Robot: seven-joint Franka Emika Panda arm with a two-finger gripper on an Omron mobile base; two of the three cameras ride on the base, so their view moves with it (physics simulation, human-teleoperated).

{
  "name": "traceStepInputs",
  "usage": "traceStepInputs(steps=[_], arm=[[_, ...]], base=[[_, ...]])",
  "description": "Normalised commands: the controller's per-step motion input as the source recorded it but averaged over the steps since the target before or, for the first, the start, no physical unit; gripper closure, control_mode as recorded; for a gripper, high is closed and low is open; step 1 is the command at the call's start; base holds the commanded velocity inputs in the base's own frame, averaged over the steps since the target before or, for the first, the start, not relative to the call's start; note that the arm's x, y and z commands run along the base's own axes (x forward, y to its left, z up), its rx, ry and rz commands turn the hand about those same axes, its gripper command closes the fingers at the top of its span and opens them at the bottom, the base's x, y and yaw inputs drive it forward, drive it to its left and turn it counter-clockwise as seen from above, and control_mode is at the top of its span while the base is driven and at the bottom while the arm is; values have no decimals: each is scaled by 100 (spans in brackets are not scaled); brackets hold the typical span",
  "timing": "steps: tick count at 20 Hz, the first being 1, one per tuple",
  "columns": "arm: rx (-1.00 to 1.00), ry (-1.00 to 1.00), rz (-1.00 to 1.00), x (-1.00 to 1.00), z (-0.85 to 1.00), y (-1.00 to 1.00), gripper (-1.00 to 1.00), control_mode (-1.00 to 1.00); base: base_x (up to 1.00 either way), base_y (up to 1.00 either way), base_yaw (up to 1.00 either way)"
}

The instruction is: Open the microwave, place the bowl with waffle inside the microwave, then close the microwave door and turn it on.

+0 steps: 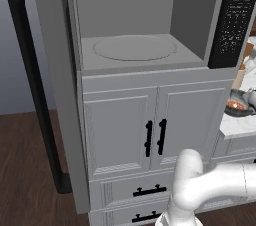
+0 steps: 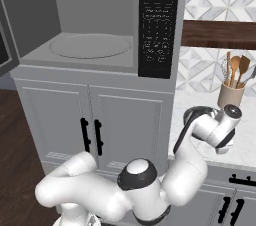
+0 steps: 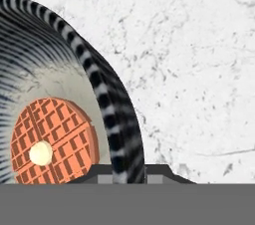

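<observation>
1. The bowl sits on the white marbled tabletop to the right of the microwave. In the hand view its dark rim with pale streaks arcs across the left half, very close to the camera.
2. The waffle lies flat inside the bowl, orange-brown and gridded, with a pale yellow butter dab at its centre.
3. The gripper hangs right over the bowl, and in the hand view the bowl's rim runs down between the two dark finger tips at the bottom edge. Whether the jaws are clenched on the rim or released, I cannot tell.
4. The microwave stands open, its grey cavity bare, with the round turntable on its floor and the black button panel on its right side.
5. The microwave door is swung wide to the left, with its long black bar handle facing outward.
6. Grey panelled cabinet doors with black handles sit below the microwave.
7. A pale holder of wooden utensils stands on the tabletop behind the gripper.
</observation>
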Motion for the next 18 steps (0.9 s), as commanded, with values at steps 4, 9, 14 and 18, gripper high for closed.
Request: traceStepInputs(steps=[4, 9, 14, 18], arm=[[-1, -15, -3, -42, 13, 0, 100, -100], [-1, -28, -16, -90, 52, -1, 100, -100], [0, -16, -12, -100, 17, 0, 100, -100], [-2, -12, -5, -100, 7, 7, 100, -100]], base=[[0, 0, 0], [0, 0, 0], [0, 0, 0], [0, 0, 0]])
